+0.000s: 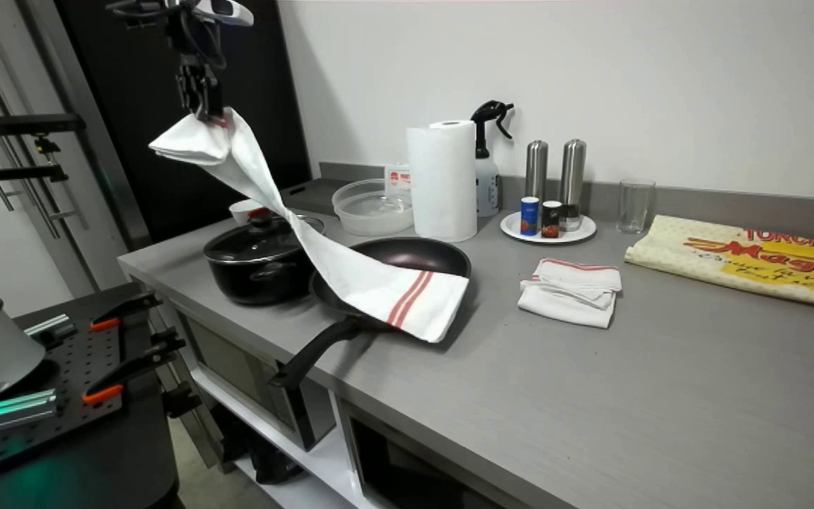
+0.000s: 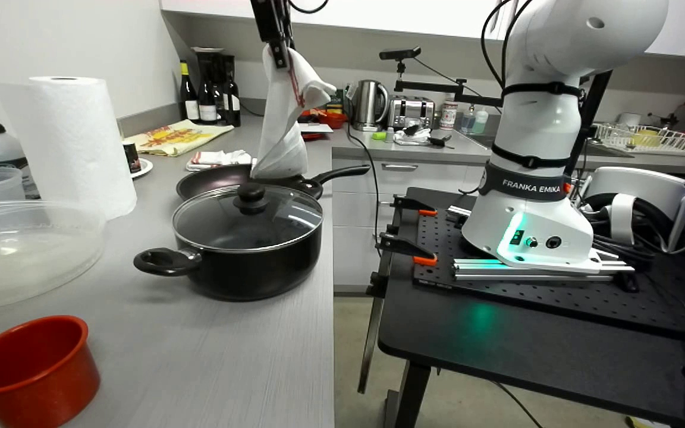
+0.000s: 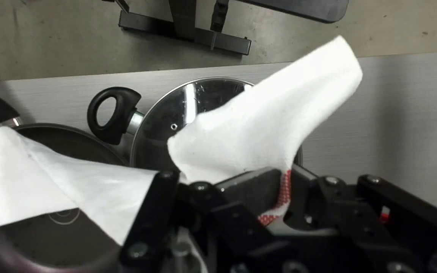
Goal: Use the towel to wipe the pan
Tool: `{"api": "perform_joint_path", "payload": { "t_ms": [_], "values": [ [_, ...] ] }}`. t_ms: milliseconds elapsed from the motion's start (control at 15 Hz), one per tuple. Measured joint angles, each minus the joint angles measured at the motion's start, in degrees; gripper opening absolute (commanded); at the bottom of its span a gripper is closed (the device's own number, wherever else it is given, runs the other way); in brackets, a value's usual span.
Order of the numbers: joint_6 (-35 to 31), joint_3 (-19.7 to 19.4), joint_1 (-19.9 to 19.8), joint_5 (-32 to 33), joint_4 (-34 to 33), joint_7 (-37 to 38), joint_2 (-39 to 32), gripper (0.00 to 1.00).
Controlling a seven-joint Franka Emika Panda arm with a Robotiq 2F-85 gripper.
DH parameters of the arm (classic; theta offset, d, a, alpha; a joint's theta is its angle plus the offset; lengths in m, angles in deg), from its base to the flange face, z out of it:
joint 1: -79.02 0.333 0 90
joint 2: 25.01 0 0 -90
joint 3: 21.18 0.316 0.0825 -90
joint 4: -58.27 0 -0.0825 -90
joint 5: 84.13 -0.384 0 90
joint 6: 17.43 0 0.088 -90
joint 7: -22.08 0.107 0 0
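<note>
By the gripper (image 1: 209,113), its fingers drawn together, the towel (image 1: 357,274) was pinched near one end and held high, with the pot (image 2: 256,261) seen below in the wrist view. The striped far end was draped across the pan (image 1: 417,252) and over its rim. Wiping seemed to be in hand, though whether the base was being rubbed could not be told. Next, more of the towel would probably need to be lowered and pressed against the base, then drawn across. Farther out, "FRANKA EMIKA" could be read on the arm (image 2: 541,134), and "Magiq", cut off by the view's edge, on a yellow cloth (image 1: 760,267).
</note>
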Motion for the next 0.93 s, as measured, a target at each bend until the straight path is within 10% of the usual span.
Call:
{"api": "perform_joint_path", "payload": {
  "t_ms": [400,933],
  "values": [
    [1.7,-3.1,0.3,-0.6,-2.4,-2.9,2.6,0.0],
    [-3.2,-17.6,-11.6,-3.8,-9.3,-5.2,-6.4,0.0]
  ]
}}
